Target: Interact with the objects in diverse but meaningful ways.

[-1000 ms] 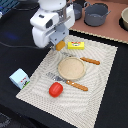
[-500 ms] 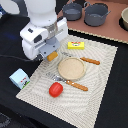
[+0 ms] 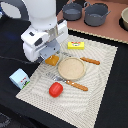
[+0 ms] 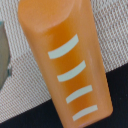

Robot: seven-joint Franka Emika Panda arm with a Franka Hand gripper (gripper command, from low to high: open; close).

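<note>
Hovering low over the orange bread-like block (image 3: 52,60), at about ten o'clock from the round plate (image 3: 71,69) near the far-left corner of the woven placemat (image 3: 102,95). Gripper (image 3: 50,56) mostly hidden by the white wrist housing in the exterior view, but fingers part open. In the wrist view, the orange block (image 4: 67,60) filling nearly the whole picture, with four pale stripes along its top, lying partly on the mat and partly over the dark table (image 4: 117,85).

Judging progress: looks like the set-down or release stage of one interaction with the block, carried here by the gripper. Everything else seemingly untouched: red tomato (image 3: 55,89) at seven o'clock from the plate on the near part of the mat; yellow box (image 3: 75,45) at twelve o'clock, near the mat's far edge; light blue carton (image 3: 19,78) off the mat at nine o'clock, on the dark table. Two orange-handled utensils, one (image 3: 90,61) at two o'clock and one (image 3: 75,85) at six o'clock, beside the plate. Grey pots (image 3: 96,13) close together on the far counter. Most of the task apparently still ahead.
</note>
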